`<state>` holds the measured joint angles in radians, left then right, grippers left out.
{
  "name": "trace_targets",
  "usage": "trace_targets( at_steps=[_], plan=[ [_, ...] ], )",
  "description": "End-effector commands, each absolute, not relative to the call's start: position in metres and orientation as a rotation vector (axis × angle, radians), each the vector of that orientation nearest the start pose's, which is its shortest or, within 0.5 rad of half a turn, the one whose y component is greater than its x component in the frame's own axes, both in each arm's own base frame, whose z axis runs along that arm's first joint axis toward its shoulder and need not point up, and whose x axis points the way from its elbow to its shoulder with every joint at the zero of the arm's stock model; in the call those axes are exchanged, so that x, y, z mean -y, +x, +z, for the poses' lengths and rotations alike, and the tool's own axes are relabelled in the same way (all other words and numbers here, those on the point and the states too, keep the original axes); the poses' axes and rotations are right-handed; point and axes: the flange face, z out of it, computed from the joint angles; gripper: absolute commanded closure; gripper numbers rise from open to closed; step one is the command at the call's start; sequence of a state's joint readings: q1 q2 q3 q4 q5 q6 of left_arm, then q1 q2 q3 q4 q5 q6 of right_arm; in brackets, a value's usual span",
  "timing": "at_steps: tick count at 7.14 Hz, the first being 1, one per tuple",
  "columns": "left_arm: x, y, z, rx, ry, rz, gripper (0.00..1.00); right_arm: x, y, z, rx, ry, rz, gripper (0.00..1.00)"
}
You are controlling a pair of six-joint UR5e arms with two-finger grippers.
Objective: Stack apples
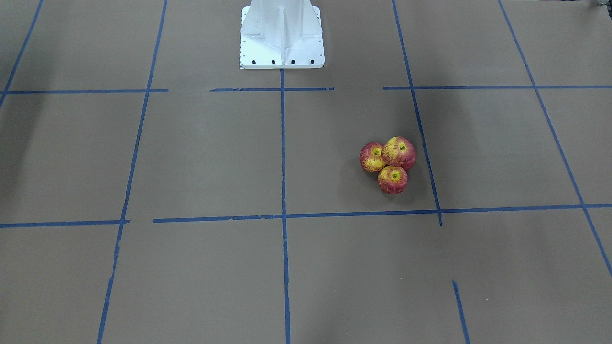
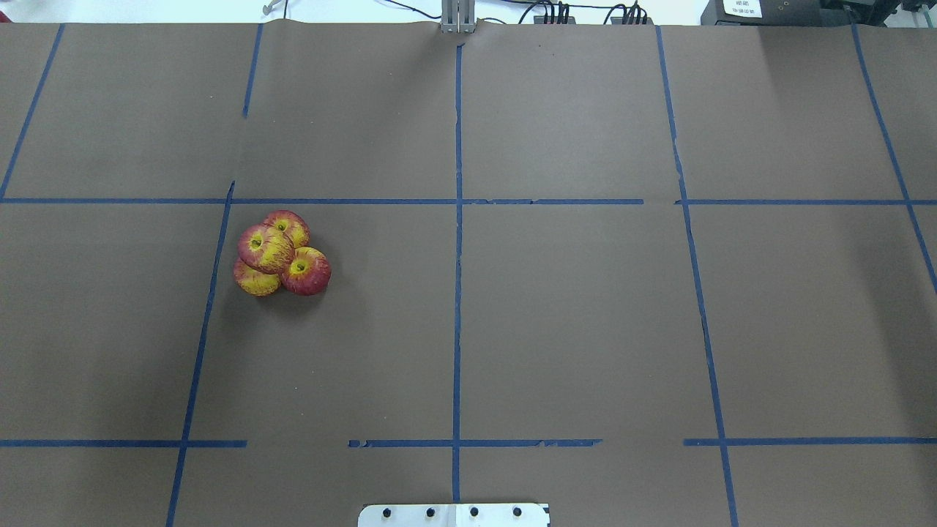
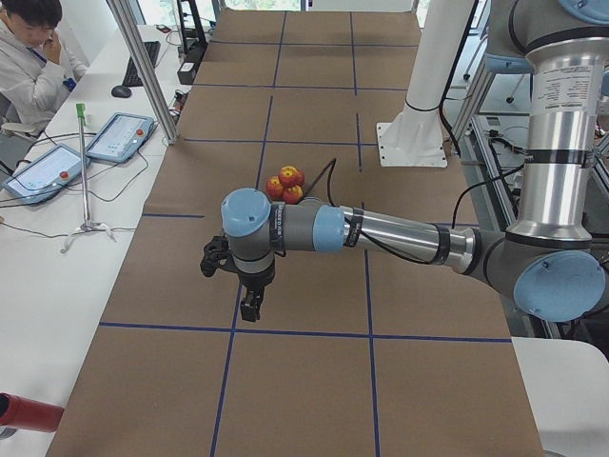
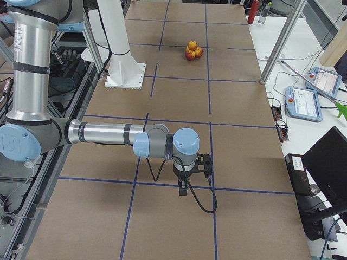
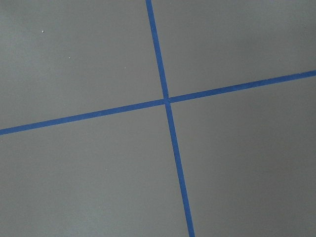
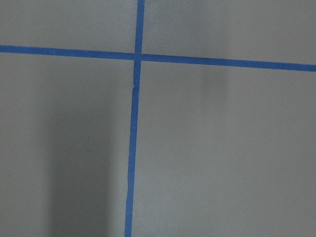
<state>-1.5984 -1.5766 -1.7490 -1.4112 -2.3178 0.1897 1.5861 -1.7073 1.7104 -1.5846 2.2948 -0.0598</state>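
Four red-and-yellow apples are bunched on the brown table on the robot's left side. In the overhead view one apple (image 2: pixel 264 248) rests on top of three others (image 2: pixel 307 271). The pile also shows in the front-facing view (image 1: pixel 398 152), the left side view (image 3: pixel 288 183) and the right side view (image 4: pixel 192 50). My left gripper (image 3: pixel 247 309) hangs over the table well short of the pile. My right gripper (image 4: pixel 184 188) hangs over the table's right half. Both show only in the side views, so I cannot tell if they are open or shut. Both wrist views show only bare paper and tape.
Blue tape lines (image 2: pixel 457 219) grid the brown paper. The white robot pedestal (image 1: pixel 282 38) stands at the table's rear middle. A side bench with tablets (image 3: pixel 119 136), a metal post (image 3: pixel 143 67) and a seated person (image 3: pixel 33 57) lies beyond the table edge.
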Motion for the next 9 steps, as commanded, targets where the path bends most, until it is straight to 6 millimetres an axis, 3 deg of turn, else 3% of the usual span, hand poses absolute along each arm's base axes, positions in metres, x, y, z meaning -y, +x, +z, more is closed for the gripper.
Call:
trace_targets(
  at_steps=[1,4,9],
  plan=[
    [0.487,-0.078,0.59,-0.742,0.099,0.165,0.0,0.432,0.074,0.658,0.724,0.016,-0.037,0.0],
    [0.488,-0.076,0.599,-0.744,0.08,0.162,0.0,0.432,0.074,0.658,0.724,0.017,-0.039,0.0],
    [0.496,-0.073,0.589,-0.739,0.137,0.192,0.0,0.432,0.074,0.658,0.724,0.017,-0.039,0.0]
  ],
)
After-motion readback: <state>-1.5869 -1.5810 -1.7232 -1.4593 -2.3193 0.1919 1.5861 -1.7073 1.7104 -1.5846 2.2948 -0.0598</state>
